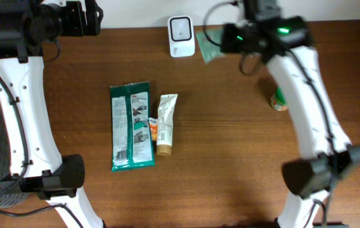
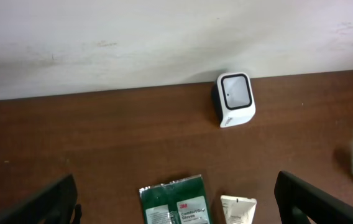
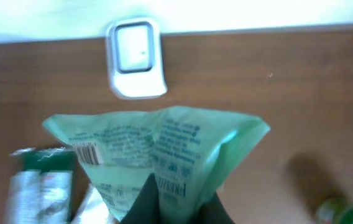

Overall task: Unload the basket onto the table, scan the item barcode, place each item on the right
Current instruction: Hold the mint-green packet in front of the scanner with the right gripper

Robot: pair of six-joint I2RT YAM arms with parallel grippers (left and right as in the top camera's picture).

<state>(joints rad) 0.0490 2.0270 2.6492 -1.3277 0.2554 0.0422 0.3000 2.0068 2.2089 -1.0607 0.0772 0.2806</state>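
The pale-green pouch bears seemingly dark print; the scanner is white.

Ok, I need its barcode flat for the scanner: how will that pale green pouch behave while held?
The pale green pouch looks floppy: it fans out and creases above the right tool pinching it. Probably light, since one pinched edge carries it. Its barcode may curl away from the scanner.
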